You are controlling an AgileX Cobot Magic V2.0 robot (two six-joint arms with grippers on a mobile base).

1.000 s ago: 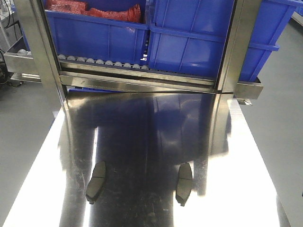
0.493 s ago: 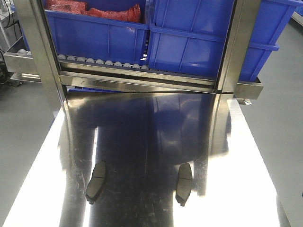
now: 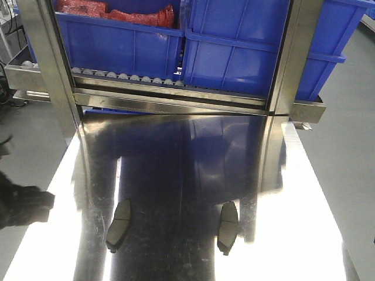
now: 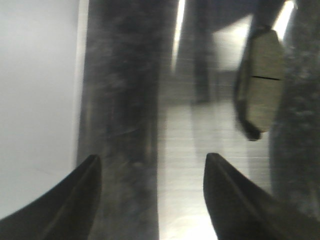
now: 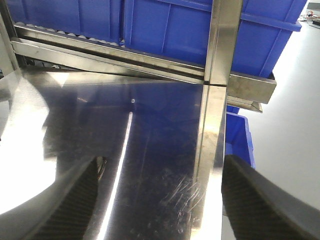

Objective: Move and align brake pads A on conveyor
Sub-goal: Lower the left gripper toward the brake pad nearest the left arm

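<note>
The left-hand pad (image 3: 118, 225) and the right-hand pad (image 3: 227, 228) lie flat on the shiny steel worktop (image 3: 193, 170), well apart from each other. In the front view they sit at about 7 o'clock and 5 o'clock. Each lies lengthwise toward the rack at 12 o'clock and shows a thin groove across its middle.

A dark, blurred mass (image 3: 20, 205) juts in from the 9 o'clock edge of that view. It is probably the left arm, though the smear hides its form.

The left wrist view is blurred too. There the left claw (image 4: 152, 200) is released, its two dark fingers (image 4: 75, 200) spread wide above the worktop near its left edge. The left-hand pad shows at 2 o'clock, clear of both fingers.

The right claw (image 5: 160, 200) is likewise released, fingers wide apart and gripping nothing, and it is held well back from the steel post (image 5: 220, 45) at the rack.

At 12 o'clock in the front view stand blue bins (image 3: 246, 47) on a roller track (image 3: 129, 77). The left one holds red bagged goods (image 3: 117, 12).
</note>
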